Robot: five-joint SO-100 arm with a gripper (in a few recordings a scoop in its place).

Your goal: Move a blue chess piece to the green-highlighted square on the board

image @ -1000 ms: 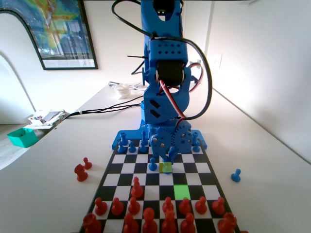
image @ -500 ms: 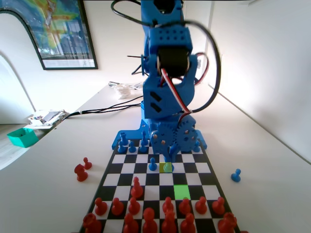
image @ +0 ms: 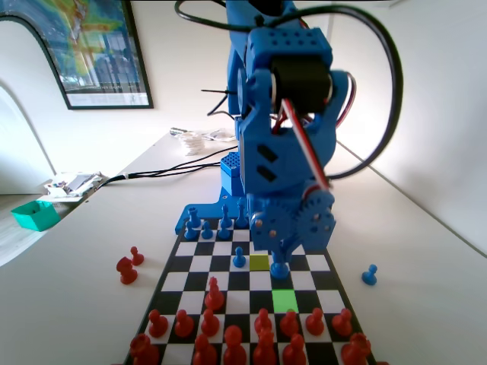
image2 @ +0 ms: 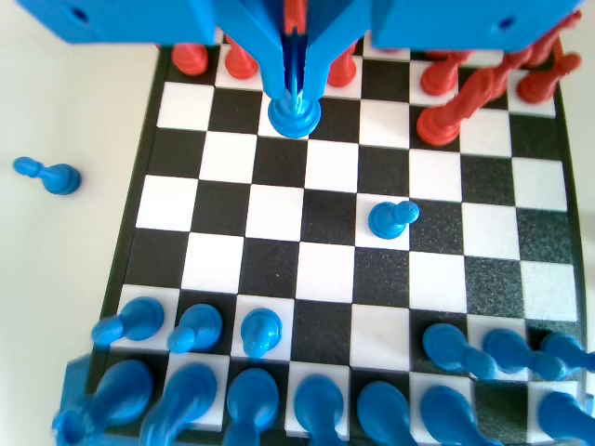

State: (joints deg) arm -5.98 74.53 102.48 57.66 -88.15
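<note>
My gripper (image: 280, 257) is shut on the blue chess piece (image: 279, 268), which hangs a little above the board (image: 313, 262). The piece sits just past the paler yellow-green cell (image: 259, 262) and short of the green-highlighted square (image: 284, 299), which is bare. In the wrist view the two jaws of the gripper (image2: 295, 91) come down from the top edge. They are pressed together on the slim blue chess piece (image2: 295, 114), whose round base shows over the chequered board (image2: 325, 269).
One blue pawn (image: 239, 258) (image2: 393, 218) stands alone on the board beside the yellow-green cell. Another blue pawn (image: 369, 274) (image2: 46, 174) lies off the board. Red pieces (image: 262, 323) line the near rows, and two red ones (image: 127, 268) stand off-board left. Blue pieces (image: 207, 228) fill the far rows.
The arm has swung towards the fixed camera and carried the blue piece off the yellow-green cell, now bare, towards the green square.
</note>
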